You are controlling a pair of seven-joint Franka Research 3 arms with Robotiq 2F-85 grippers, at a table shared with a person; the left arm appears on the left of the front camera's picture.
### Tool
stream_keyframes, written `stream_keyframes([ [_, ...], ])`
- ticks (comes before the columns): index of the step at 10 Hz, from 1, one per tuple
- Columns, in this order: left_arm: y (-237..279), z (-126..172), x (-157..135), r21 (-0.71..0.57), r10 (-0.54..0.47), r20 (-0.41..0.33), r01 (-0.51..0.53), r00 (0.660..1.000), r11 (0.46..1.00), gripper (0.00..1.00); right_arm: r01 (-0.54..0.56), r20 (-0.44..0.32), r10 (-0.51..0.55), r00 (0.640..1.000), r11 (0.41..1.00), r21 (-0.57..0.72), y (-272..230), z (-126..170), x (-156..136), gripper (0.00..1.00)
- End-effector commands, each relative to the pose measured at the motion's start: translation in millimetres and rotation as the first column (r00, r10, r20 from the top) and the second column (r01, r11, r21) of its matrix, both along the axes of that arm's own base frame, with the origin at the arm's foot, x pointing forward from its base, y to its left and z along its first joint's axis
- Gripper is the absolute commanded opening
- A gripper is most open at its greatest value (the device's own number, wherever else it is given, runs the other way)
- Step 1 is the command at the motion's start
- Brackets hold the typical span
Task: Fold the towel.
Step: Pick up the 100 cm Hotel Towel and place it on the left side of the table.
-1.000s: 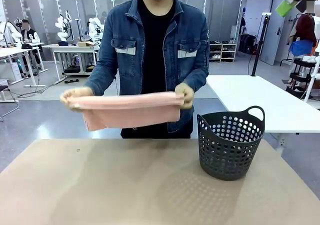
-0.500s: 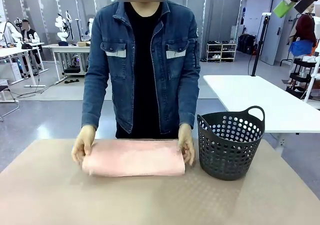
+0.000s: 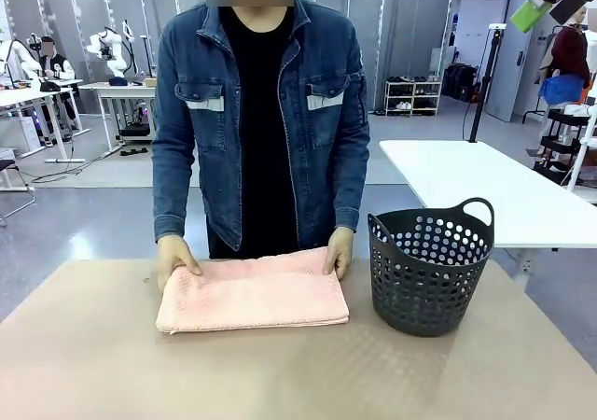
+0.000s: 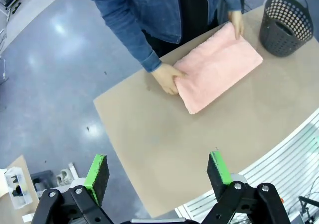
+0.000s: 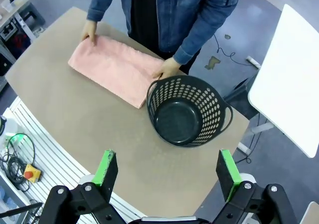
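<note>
Towel (image 3: 252, 294): pink terry cloth, folded flat on the table (image 3: 280, 373), just beside the dark perforated basket (image 3: 429, 266).
Person's hands (image 3: 175, 257): one on each far corner, gripping the edges, we judge.
Grippers: our left gripper (image 4: 157, 167) and right gripper (image 5: 169, 167) hang high, jaws spread, empty.
Doing it well: we would align the edges and smooth the layers before any further fold.

Folded towel (image 3: 252, 294) is lying on tabletop (image 3: 280, 373), basket (image 3: 429, 266) standing just right of it, person (image 3: 266, 112) standing behind.
</note>
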State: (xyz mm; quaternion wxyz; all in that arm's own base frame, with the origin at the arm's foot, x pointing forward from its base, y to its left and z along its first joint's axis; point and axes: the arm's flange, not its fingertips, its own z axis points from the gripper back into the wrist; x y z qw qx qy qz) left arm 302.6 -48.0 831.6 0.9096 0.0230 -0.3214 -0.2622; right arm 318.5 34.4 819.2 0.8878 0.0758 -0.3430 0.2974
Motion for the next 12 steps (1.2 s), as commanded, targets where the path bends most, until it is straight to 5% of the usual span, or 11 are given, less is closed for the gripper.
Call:
stream_keyframes([
  [1,0.8,3.4,-0.5,0.014,-0.008,-0.007,0.008,1.000,1.000,1.00,-0.006,-0.007,0.006,1.000,1.000,-0.011,-2.1,1.0,1.4,1.00],
  [12,0.8,3.4,-0.5,0.014,-0.008,-0.007,0.008,1.000,1.000,1.00,-0.006,-0.007,0.006,1.000,1.000,-0.011,-2.1,1.0,1.4,1.00],
])
